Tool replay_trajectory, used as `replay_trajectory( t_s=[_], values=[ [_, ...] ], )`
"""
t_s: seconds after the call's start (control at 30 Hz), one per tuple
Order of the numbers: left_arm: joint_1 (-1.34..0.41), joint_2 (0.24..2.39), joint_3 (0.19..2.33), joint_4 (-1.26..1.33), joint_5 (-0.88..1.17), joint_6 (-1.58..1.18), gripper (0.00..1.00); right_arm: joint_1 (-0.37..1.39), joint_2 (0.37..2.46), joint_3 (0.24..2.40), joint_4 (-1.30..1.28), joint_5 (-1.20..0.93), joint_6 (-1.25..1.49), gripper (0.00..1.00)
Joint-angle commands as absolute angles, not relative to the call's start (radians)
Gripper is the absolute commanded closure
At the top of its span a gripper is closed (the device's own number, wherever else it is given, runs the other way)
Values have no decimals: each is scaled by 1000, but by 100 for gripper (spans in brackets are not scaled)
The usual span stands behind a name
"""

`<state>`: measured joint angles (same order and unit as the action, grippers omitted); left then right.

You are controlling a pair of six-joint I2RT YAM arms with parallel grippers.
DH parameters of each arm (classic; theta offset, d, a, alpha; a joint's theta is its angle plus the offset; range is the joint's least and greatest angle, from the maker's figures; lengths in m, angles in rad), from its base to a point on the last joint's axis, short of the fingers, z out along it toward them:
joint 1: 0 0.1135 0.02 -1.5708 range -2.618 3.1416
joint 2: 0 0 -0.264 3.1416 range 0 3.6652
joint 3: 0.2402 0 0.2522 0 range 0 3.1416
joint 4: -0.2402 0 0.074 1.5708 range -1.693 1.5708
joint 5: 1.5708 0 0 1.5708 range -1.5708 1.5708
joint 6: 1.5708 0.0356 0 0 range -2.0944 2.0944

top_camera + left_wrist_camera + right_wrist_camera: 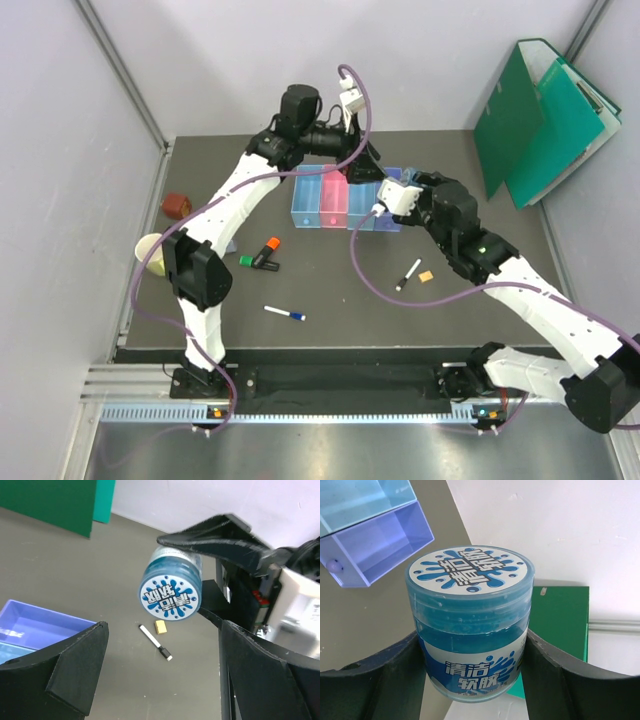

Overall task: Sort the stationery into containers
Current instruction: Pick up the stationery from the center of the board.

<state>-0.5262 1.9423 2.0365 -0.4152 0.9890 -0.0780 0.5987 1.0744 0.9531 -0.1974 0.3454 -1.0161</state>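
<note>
My right gripper [470, 680] is shut on a round blue jar with a splash-pattern lid [470, 625] and holds it in the air beside the purple-blue bin [380, 545]. The left wrist view shows the jar [170, 587] between the right fingers [210, 537]. My left gripper [160, 680] is open and empty above the row of bins [320, 205]. An orange-and-black highlighter [268, 249], a green highlighter [255, 263], a blue-capped white pen [285, 313], a black-and-white marker [408, 274] and a tan eraser [426, 275] lie on the table.
A pale yellow cup [150, 252] and a red-brown object [176, 205] sit at the left edge. Green folders [545, 115] lean at the back right. The purple-blue bin is empty.
</note>
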Motion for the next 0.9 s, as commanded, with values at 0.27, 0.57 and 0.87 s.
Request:
replay_trajectory(
  t_s=[0.27, 0.57, 0.87],
  values=[
    [-584, 1976, 2003, -250, 996, -120, 1, 649, 1068, 1089, -115, 373, -976, 100],
    [-607, 2006, 2054, -235, 991, -147, 1, 663, 1066, 1088, -107, 376, -976, 100],
    [-609, 2013, 2075, -212, 997, -173, 1, 672, 1069, 1065, -100, 382, -976, 100]
  ],
)
